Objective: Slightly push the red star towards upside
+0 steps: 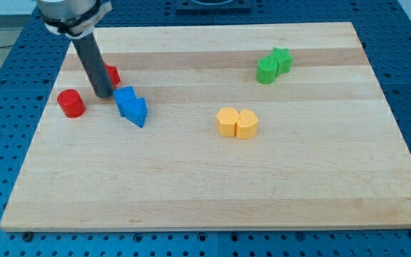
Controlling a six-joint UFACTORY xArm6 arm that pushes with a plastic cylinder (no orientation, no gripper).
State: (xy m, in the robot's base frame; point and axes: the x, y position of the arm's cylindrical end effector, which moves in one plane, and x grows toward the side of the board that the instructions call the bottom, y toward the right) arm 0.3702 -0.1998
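The red star [111, 74] lies near the view's upper left, mostly hidden behind my rod. My tip [103, 94] rests on the board just below the star, touching or nearly touching it. A red cylinder [70, 103] stands to the left of my tip. Two blue blocks sit just right of my tip: a blue cube-like one [125, 99] and a blue wedge-shaped one [137, 111], touching each other.
Two yellow blocks [236, 123] sit together at the board's middle. Two green blocks [273, 66] sit together at the upper right. The wooden board [212, 193] lies on a blue perforated table.
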